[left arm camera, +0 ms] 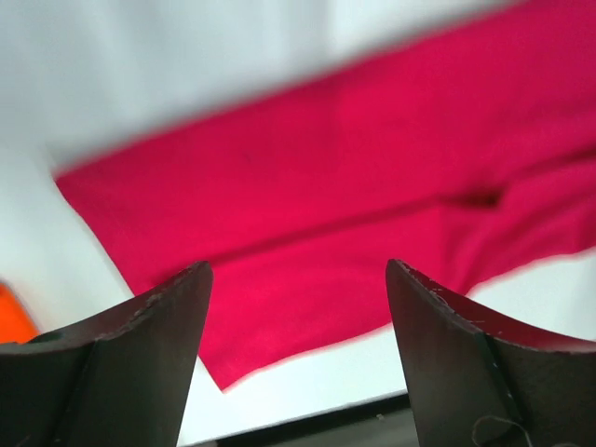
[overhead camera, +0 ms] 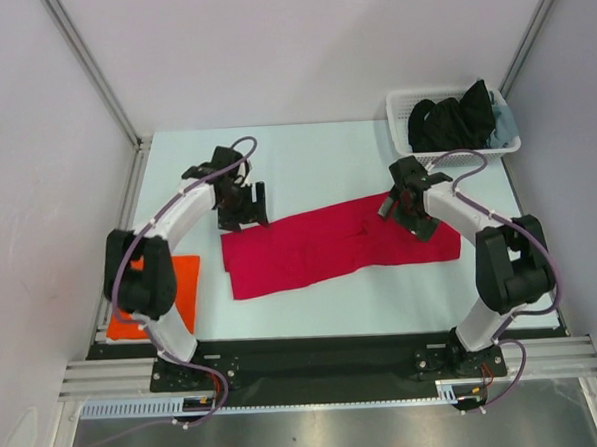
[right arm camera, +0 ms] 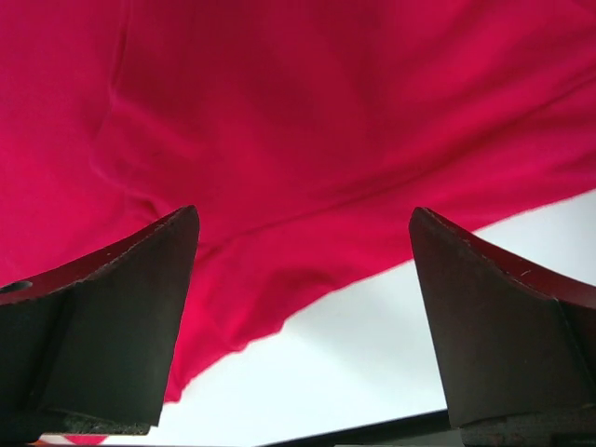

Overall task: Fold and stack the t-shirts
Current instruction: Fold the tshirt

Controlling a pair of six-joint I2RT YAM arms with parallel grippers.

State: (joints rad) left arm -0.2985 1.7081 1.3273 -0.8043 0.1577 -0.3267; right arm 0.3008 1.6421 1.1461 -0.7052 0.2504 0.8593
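A: L side first. What's at the jaws?
B: Left gripper (left arm camera: 296, 270) is spread wide, nothing btwn the fingers (left arm camera: 158, 326). It looks raised off the cloth. Ahead of the tips lies the red shirt (left arm camera: 326, 168), one corner showing btwn them.

A: And R?
B: Right gripper (right arm camera: 303, 214) is gaping too, empty. Red cloth fills nearly everything beyond its tips. A hem edge runs under the jaws, w/ bare table (right arm camera: 372, 354) on the nearer side. Can't tell if the tips touch.

A: Why one at each end?
B: My read: the shirt lies as a long band, prob. folded lengthwise, so it's half done. An arm per end lets both pinch together and carry one end over w/o dragging it crooked. Wide jaws suit a pinch on flat cloth.

A: Where's the shirt overall?
B: Flat on the table, stretched from one gripper to the other, slightly slanted.

A: The other one?
B: Orange shirt (overhead camera: 186, 279) sits out past the L gripper, toward that arm's base and partly hidden by the arm. It looks folded, prob. the stack's base.

A: Anything else?
B: Basket (overhead camera: 398, 118) beyond the R gripper, w/ dark clothes (overhead camera: 453, 120) in it. Not part of this job.
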